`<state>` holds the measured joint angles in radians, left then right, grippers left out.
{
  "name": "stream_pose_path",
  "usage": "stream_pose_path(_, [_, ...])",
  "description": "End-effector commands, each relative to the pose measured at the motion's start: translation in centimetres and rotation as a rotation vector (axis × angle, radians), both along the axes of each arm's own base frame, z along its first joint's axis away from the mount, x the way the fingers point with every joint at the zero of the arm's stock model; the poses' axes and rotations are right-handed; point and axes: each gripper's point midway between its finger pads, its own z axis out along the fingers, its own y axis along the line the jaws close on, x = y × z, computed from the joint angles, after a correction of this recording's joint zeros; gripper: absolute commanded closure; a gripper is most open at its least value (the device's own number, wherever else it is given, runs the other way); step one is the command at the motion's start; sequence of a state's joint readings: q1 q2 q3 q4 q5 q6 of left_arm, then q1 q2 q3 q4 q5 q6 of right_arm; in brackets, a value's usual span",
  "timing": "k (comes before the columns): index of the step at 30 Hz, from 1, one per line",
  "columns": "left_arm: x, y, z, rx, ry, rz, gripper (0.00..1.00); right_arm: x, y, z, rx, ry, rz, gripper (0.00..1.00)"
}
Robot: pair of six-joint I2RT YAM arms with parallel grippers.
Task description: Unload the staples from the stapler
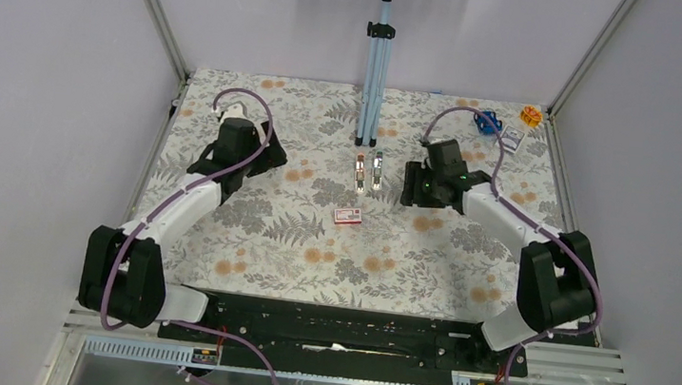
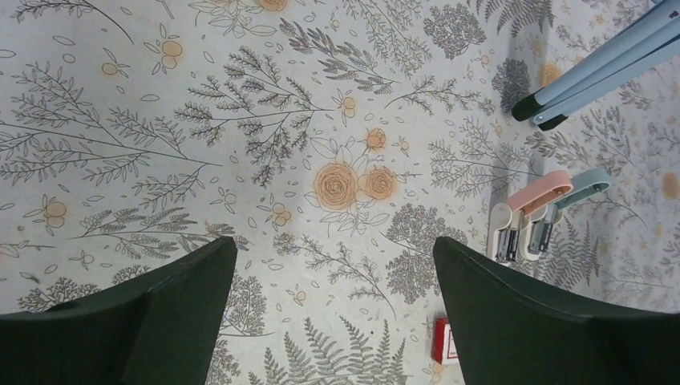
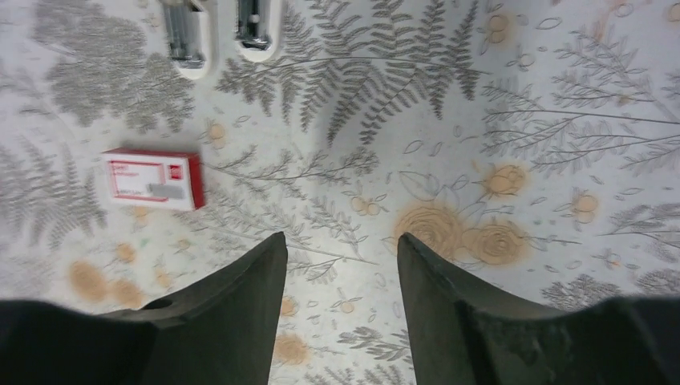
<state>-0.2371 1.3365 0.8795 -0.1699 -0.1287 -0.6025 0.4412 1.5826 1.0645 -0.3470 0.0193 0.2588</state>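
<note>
Left gripper (image 2: 333, 257) gapes wide, empty; right gripper (image 3: 341, 241) stands partly open, empty. Between them, pink stapler (image 2: 545, 192) and blue stapler (image 2: 585, 186) lie side by side, bare cloth (image 1: 266, 232) around. Box (image 3: 152, 178) lies left of the right gripper.

Mid-frame on the table (image 1: 246, 240): left stapler (image 1: 359, 172) and right stapler (image 1: 377, 170) side by side, just apart. Staple box (image 1: 348, 216) just below them, stand pole (image 1: 371, 110) above. Left tool (image 1: 272, 157) well left of the pair, right tool (image 1: 412, 189) just right.
</note>
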Motion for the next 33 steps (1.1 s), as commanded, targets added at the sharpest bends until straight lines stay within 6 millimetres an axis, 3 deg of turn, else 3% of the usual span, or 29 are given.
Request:
stream_pose_path(1, [0.3,0.3,3.5,0.007,-0.068,-0.059,0.01,0.4,2.5,4.0,0.377,-0.061,0.069,0.35])
stream_pose_path(7, [0.1,1.6,4.2,0.065,-0.096,-0.044,0.01,1.4,-0.2,7.2,0.619,-0.169,-0.053,0.25])
stream_pose_path(10, [0.2,1.7,4.6,0.075,-0.107,-0.045,0.01,1.6,-3.2,8.1,0.723,-0.242,-0.194,0.23])
stream_pose_path(14, [0.2,1.7,5.2,0.082,-0.127,-0.057,0.01,1.2,-8.0,7.6,0.805,-0.347,-0.405,0.15])
stream_pose_path(18, [0.1,1.3,5.6,0.104,-0.140,-0.108,0.01,0.8,-10.9,7.9,0.707,-0.472,-0.510,0.01])
stream_pose_path(23, [0.0,1.2,6.6,0.102,-0.181,-0.119,0.01,-0.1,-14.5,9.9,0.548,-0.672,-0.588,0.00])
stream_pose_path(27, [-0.4,1.1,6.7,0.085,-0.208,-0.120,0.01,-1.8,-18.4,11.5,0.460,-0.866,-0.747,0.00])
stream_pose_path(33, [-0.5,0.5,7.3,0.053,-0.241,-0.140,0.01,-2.9,-19.7,11.8,0.373,-0.912,-0.768,0.00])
